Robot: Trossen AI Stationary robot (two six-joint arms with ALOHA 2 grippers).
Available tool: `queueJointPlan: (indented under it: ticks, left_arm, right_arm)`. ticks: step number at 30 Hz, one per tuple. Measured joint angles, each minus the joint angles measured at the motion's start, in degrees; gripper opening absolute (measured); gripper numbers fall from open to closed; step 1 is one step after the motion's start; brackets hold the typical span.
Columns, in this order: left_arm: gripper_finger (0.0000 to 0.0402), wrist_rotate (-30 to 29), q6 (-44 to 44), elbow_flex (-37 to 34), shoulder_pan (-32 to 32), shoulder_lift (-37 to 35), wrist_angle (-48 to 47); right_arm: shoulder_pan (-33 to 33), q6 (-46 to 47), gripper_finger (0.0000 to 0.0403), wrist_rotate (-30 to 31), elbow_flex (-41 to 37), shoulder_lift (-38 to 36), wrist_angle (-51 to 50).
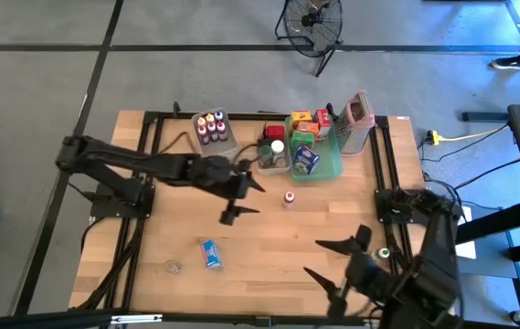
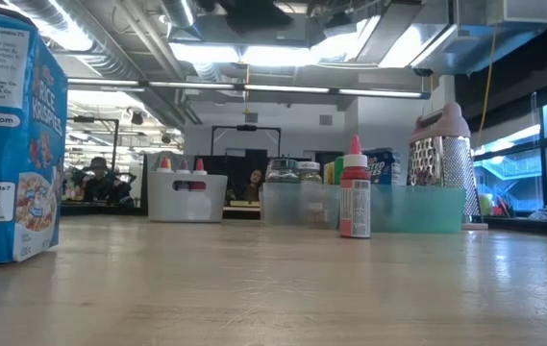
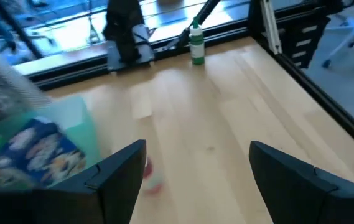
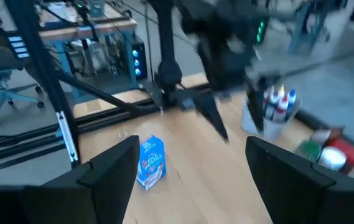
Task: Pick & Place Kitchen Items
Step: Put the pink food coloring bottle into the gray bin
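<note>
A small red-capped bottle stands upright on the table's middle, and shows in the low view as the bottle. My left gripper hovers open just left of it, fingers pointing at it; the bottle shows blurred beside one finger. A blue cereal box stands upright near the front, and looms at the low view's left edge. A green-capped bottle stands at the right. My right gripper hangs open above the front right, facing the box.
A clear bin of small bottles and a teal tray with boxes and jars stand at the far edge. A grey grater with a pink rim stands beside the tray. A tiny item lies front left. Black frame rails run along both sides.
</note>
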Motion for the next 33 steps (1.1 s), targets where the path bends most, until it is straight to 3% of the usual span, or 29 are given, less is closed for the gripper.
queueJointPlan:
  ticks: [7, 15, 23, 33]
  left_arm:
    - [0.0281, 5.15, 0.09, 0.0, 5.17, 13.31, 13.39]
    - [0.0281, 10.22, -2.32, 0.0, 8.39, 25.14, 26.78]
    - [0.0281, 10.74, -3.98, 0.0, 10.54, 29.79, 34.95]
    - [0.0281, 10.71, -0.95, 0.0, 12.02, 30.41, 35.39]
  right_arm:
    - [2.71, -3.42, 0.0295, 2.48, 0.02, -0.77, -0.78]
    - [2.16, -3.05, 0.0295, 1.3, 0.02, -1.38, -5.42]
    - [0.15, -7.31, 0.0295, -5.32, 0.02, -3.93, -5.44]
    - [-2.54, -12.93, 0.0295, -8.29, 0.02, -3.99, -5.43]
